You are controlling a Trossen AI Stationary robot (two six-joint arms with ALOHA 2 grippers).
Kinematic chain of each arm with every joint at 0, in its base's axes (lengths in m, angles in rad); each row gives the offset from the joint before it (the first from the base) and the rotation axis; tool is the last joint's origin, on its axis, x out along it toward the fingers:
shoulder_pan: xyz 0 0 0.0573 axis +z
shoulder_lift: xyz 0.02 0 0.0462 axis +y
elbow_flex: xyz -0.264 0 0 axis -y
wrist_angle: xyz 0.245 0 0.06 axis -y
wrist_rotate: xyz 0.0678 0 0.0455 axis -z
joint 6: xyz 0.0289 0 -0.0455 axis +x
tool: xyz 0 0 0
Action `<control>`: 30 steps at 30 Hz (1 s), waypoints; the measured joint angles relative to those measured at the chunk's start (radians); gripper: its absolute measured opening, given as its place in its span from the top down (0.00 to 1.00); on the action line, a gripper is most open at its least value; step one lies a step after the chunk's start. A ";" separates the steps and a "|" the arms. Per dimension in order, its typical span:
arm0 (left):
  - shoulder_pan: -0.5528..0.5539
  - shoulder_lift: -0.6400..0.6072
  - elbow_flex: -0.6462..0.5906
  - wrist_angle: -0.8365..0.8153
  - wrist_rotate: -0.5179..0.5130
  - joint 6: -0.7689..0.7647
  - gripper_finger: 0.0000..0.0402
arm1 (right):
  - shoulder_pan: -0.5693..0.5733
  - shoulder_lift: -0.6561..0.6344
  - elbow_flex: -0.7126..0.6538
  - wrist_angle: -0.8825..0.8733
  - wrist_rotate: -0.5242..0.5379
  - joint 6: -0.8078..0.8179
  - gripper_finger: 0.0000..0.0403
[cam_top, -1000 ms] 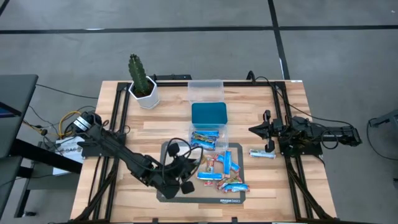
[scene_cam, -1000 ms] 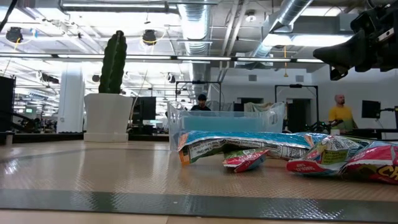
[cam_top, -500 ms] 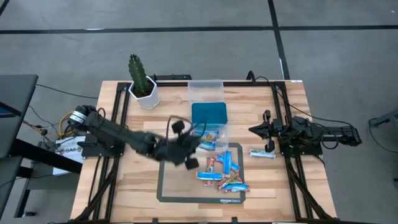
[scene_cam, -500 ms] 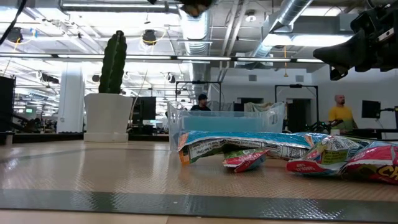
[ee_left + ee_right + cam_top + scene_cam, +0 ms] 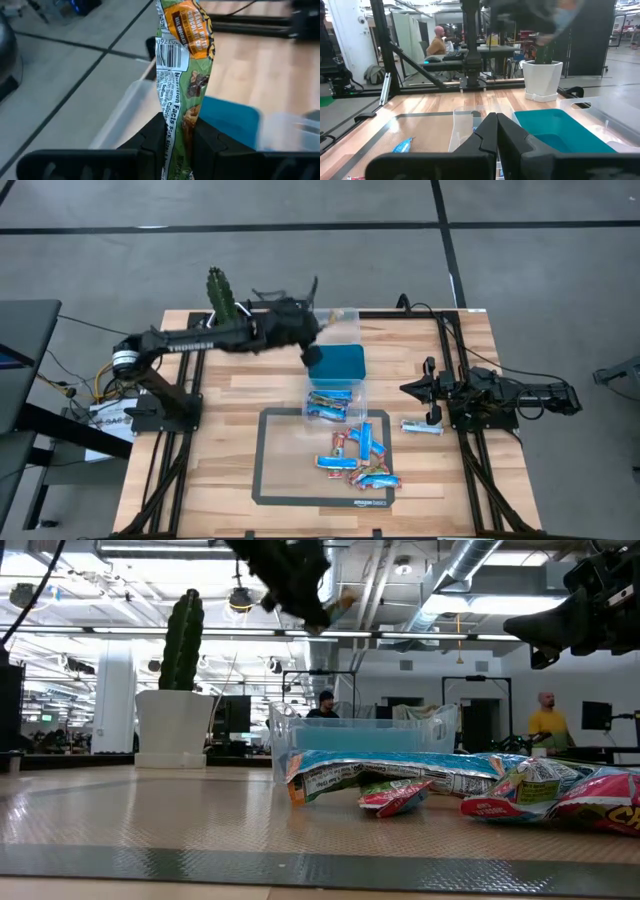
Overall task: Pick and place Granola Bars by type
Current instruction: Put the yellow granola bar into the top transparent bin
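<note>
My left gripper (image 5: pixel 178 142) is shut on a green and orange granola bar (image 5: pixel 182 55) and hangs in the air (image 5: pixel 311 350) over the far tubs. These are a clear tub (image 5: pixel 331 324) and a teal tub (image 5: pixel 337 364). In the low view the bar's orange end (image 5: pixel 345 602) pokes out beyond the gripper. More granola bars (image 5: pixel 358 456), blue and red, lie on the dark-edged mat (image 5: pixel 268 480). Blue ones lie in a clear tub (image 5: pixel 329 406). My right gripper (image 5: pixel 420 390) waits shut at the table's right side. My left gripper pinches the bar near one end (image 5: pixel 175 120) between its two fingers, one on each long side edge. The bar's length runs on past the fingertips, along the line they point. It is lifted clear of tubs and table, with its barcode side facing the wrist camera.
A cactus in a white pot (image 5: pixel 229 312) stands at the far left, close to my left arm. One blue bar (image 5: pixel 422 427) lies on the wood beside my right gripper. Bare wood lies to the left of the mat.
My left gripper has swung from over the mat's middle toward the table's far edge, rising a little and rolling its wrist. It has stayed shut on the bar and carried it to a place over the far tubs. It has come into the low view's top.
</note>
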 joint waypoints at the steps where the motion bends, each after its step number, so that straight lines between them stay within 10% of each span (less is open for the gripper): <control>1: 0.034 0.002 0.000 -0.003 0.030 0.012 0.85 | 0.000 0.000 0.000 0.000 0.000 0.000 1.00; 18: 0.290 0.016 0.000 -0.003 0.223 0.198 0.85 | 0.000 0.000 0.000 0.000 0.000 0.000 1.00; 30: 0.296 0.261 0.161 -0.087 0.239 0.347 0.85 | 0.000 0.000 0.000 0.000 0.000 0.000 1.00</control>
